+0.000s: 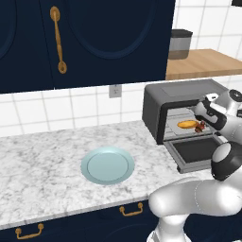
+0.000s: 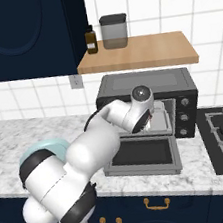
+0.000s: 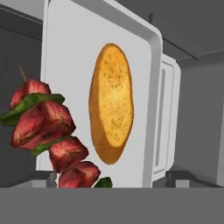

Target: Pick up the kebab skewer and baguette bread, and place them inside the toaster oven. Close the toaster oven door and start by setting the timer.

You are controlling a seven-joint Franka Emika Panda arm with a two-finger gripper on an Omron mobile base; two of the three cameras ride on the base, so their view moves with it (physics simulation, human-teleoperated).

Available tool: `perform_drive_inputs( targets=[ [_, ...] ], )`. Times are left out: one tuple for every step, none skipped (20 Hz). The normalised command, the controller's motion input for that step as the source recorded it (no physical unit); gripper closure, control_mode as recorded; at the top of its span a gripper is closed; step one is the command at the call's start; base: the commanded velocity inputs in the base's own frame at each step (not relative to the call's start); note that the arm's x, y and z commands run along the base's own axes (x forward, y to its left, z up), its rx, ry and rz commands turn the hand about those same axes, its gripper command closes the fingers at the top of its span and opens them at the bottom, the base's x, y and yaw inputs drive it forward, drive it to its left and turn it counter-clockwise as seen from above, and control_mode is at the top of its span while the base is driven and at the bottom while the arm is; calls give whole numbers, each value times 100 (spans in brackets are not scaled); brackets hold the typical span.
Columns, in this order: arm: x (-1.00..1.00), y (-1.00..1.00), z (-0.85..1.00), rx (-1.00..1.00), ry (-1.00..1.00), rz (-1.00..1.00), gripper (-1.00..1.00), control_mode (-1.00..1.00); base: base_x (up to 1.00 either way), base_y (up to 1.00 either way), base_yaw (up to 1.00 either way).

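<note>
Marble counter [image 1: 42, 156] runs under dark blue cupboards [image 1: 94, 38], with a pale blue plate [image 1: 108, 165] well off to the left of the claw [image 1: 204, 124]. That claw sits at the mouth of the toaster oven [image 1: 156, 106], above the dropped-open door [image 1: 196, 150], its jaws spread wide and holding nothing. Just ahead of it, the baguette [image 3: 111, 103] lies on the grey tray [image 3: 70, 57] inside the oven, and the kebab skewer [image 3: 46, 131], just let go, is still dropping beside the bread at the tray's near edge.
</note>
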Motion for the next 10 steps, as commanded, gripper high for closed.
perform_drive_inputs(
  targets=[
    [0,0,-27,0,0,0,-100,-100,0,0,0],
    [0,0,-29,0,0,0,-100,-100,0,0,0],
    [0,0,-28,0,0,0,-100,-100,0,0,0],
    [0,0,-28,0,0,0,-100,-100,0,0,0],
    [0,0,-29,0,-4,0,-100,-100,0,0,0],
    [0,-1,-31,0,-8,0,-100,-100,0,0,0],
    [0,0,-34,0,-8,0,-100,-100,0,0,0],
    [-4,-1,-37,1,-7,-2,-100,-100,0,0,0],
    [-9,-1,-42,2,-5,-2,-100,-100,0,0,0],
    [-15,0,-49,2,-5,-3,-100,-100,0,0,0]
  ],
)
